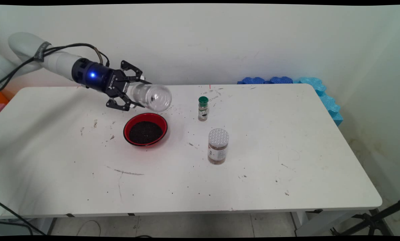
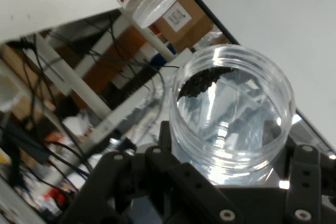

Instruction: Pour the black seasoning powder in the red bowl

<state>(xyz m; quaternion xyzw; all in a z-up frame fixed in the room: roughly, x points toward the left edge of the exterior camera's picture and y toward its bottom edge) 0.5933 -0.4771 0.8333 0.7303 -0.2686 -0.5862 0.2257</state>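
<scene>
Main view: black two-finger tool pinches a clear plastic jar on its side, base out, above a red round bowl of dark grains on the white counter.

Hand view: clear plastic jar smooth-walled, a few grains clinging inside.

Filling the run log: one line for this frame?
gripper: shut on clear jar, tipped sideways | below: red bowl of dark grains | white table

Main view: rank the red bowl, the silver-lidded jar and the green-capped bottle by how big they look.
1. red bowl, widest by far
2. silver-lidded jar
3. green-capped bottle
The bottle stands farther from the camera, which shrinks it somewhat, but it still looks clearly slimmer.
</scene>
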